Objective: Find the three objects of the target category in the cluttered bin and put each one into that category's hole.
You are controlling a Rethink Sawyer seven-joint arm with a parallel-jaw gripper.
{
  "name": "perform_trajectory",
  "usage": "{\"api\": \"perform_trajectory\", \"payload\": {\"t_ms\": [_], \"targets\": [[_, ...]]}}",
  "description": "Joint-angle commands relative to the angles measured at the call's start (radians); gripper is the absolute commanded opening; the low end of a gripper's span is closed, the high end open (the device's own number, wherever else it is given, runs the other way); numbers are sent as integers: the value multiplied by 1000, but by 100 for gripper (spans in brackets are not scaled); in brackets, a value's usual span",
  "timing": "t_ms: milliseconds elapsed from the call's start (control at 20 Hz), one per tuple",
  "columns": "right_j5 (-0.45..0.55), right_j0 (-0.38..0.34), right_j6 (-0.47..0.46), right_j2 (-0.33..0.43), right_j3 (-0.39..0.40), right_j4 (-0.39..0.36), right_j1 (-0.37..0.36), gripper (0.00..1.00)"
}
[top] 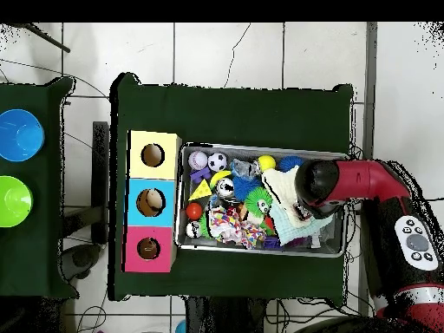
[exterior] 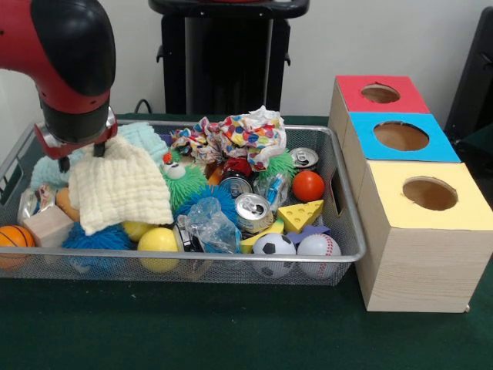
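Reaching for a cream cloth in the wire bin, fingers open at its top edge; next, grip and carry it toward a box hole.

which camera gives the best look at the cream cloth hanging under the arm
The front view: the cream cloth hangs in full sight, draped over toys in the cluttered bin. In the overhead view the arm covers part of it, leaving a pale patch.
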Motion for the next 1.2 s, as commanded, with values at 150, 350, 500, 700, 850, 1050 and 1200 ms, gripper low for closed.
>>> {"api": "perform_trajectory", "payload": {"t_ms": [150, 350, 500, 700, 850, 1050, 1200], "targets": [[-72, -19, -61, -5, -8, -22, 117, 100], [-72, -33, -84, 9, 2, -6, 122, 100], [-80, -45, -92, 19, 12, 4, 128, 0], [-85, -61, -91, 26, 26, 17, 131, 0], [-74, -65, -77, 27, 34, 34, 126, 0], [-97, -70, -59, 34, 65, 57, 113, 0], [-158, -83, -40, 65, 166, 99, 28, 0]]}}
